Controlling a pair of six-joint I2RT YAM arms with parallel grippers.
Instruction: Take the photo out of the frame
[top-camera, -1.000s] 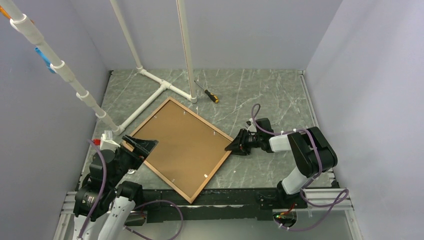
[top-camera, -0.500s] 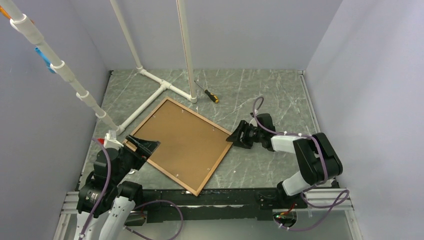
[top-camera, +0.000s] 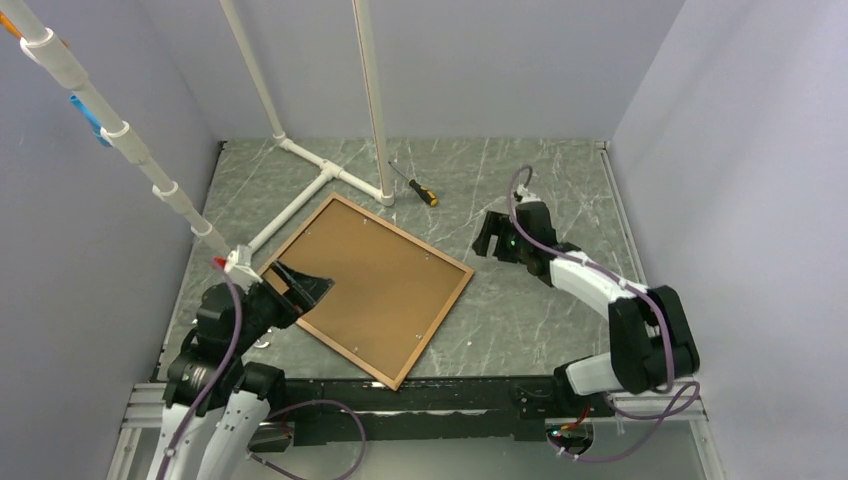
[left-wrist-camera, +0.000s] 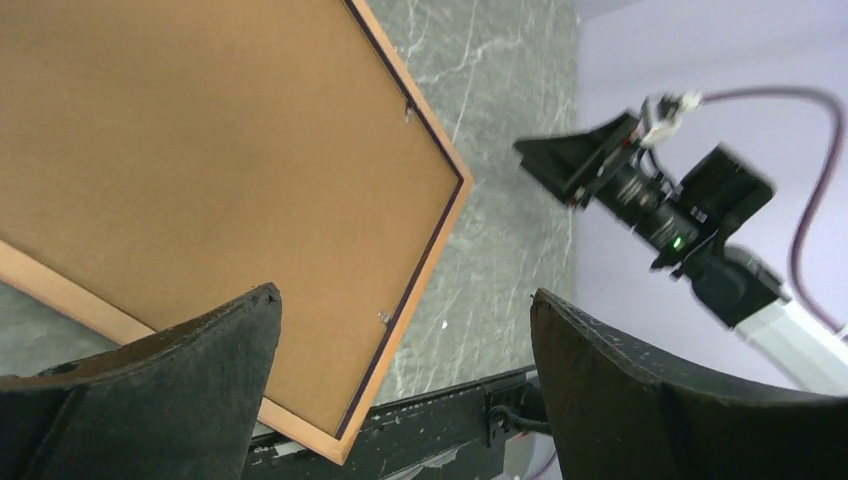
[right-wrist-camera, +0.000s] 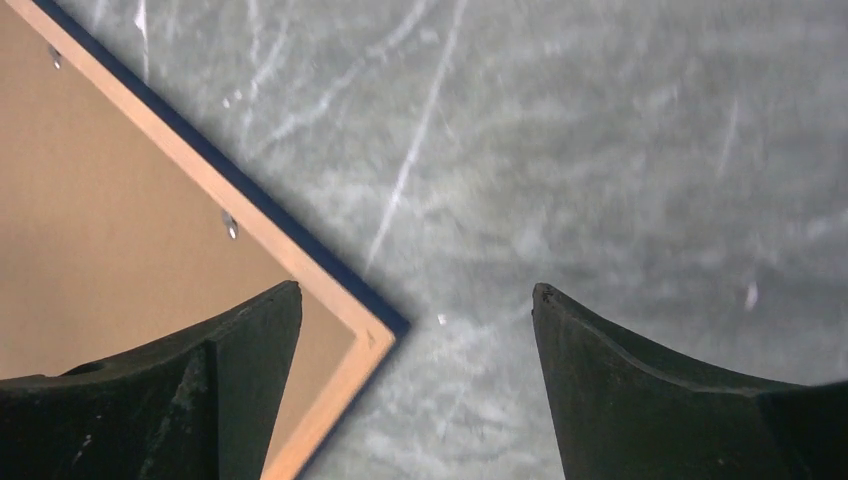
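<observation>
A grey-green marbled table (top-camera: 540, 320) is seen from above, walled in by pale lilac panels. A white pipe structure (top-camera: 300, 205) is spread across its 10 to 12 o'clock area, with uprights rising out of view.

The frame (top-camera: 436, 328) is laid face down near the table's centre, slightly toward 8 o'clock, and is turned like a diamond, with corners at about 12, 3, 6 and 9 o'clock. Its pale wooden back rim is shown, and a dark navy outer edge is picked out in the right wrist view. A plain brown backing board (top-camera: 375, 285) is seated inside it. The photo is hidden beneath that board.

The left gripper (top-camera: 303, 284) is held over the frame's 9 o'clock corner with its jaws spread wide. Nothing is gripped; the board is not touched.

The right gripper (top-camera: 490, 235) is held above bare table at about 2 o'clock from the frame's 3 o'clock corner, clear of it. Its jaws are also spread wide, and nothing is held between them.

A small screwdriver (top-camera: 418, 189) with a yellow-and-black handle is laid at 12 o'clock, just beyond the frame's far corner.
</observation>
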